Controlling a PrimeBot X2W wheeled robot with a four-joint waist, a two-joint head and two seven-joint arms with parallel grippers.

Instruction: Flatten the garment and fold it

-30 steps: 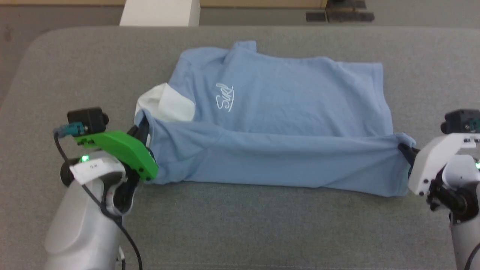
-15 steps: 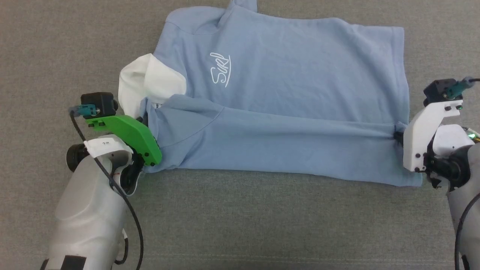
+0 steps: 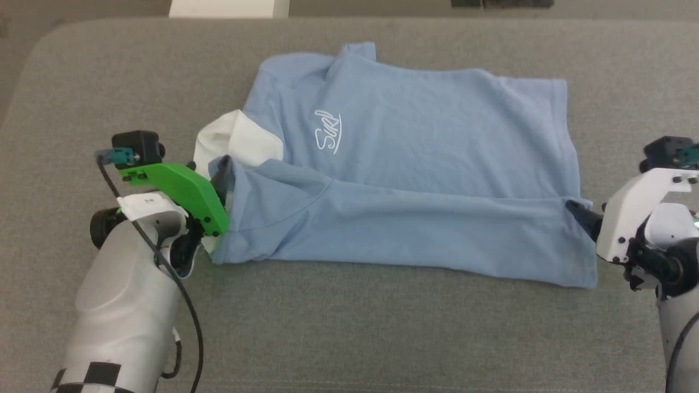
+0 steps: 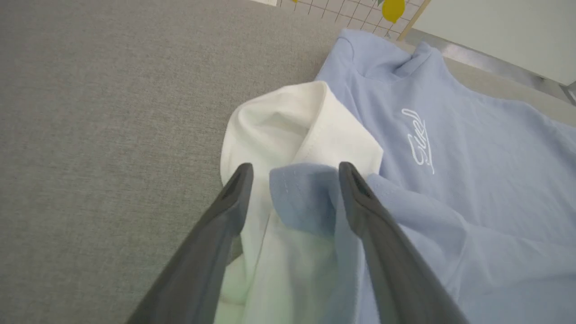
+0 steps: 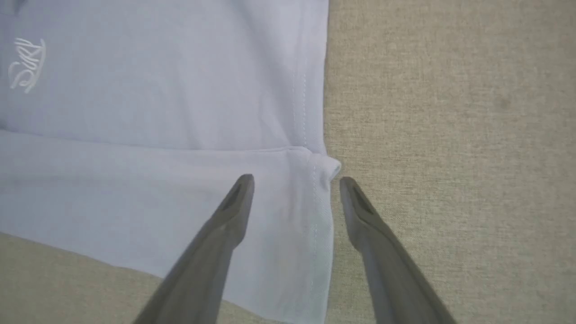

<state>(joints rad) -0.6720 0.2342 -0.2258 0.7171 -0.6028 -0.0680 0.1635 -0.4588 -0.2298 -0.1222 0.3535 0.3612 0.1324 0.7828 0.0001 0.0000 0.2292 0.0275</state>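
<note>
You'll find the garment lying across the middle of the grey surface with its long axis running side to side. The white collar points toward the robot's left and the hem toward its right, so the script logo sits turned sideways on the chest. The near long edge is folded up over the body as a band along the whole length. The left gripper is at the collar end with its jaws apart; a blue corner of cloth lies loose between them, not pinched. In the head view its fingers are mostly hidden behind the green mount. The right gripper is likewise spread, one finger over the band's hem corner and the other over bare surface — whether either touches, you cannot tell. Beyond the far edge, a white block and some dark things are cropped too tightly to identify.
</note>
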